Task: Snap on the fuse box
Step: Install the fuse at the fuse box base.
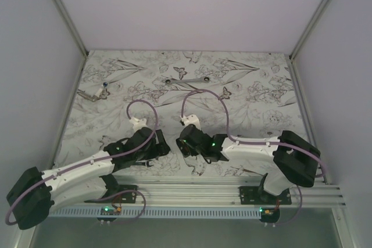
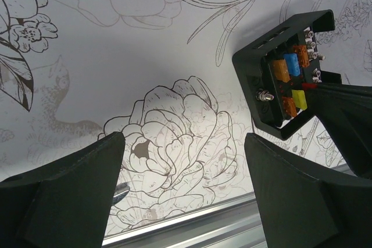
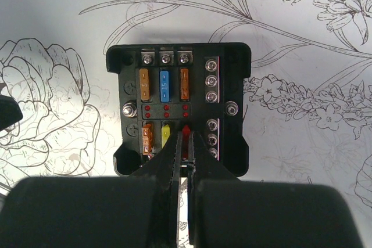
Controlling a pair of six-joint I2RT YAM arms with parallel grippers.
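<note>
Fuse box (image 3: 174,111) sits under my right gripper (image 3: 185,140), pinched shut at its red fuse (image 3: 186,130); left gripper (image 2: 183,140) gapes empty just left

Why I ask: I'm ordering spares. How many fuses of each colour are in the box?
Orange fuses: 3
Blue fuse: 1
Yellow fuse: 1
Red fuse: 1
Total: 6, all in the fuse box

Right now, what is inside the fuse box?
Orange, blue and orange fuses in one row, orange and yellow in the other, plus silver screws. The right gripper pinches a red fuse, hiding the near edge of the fuse box.
</note>
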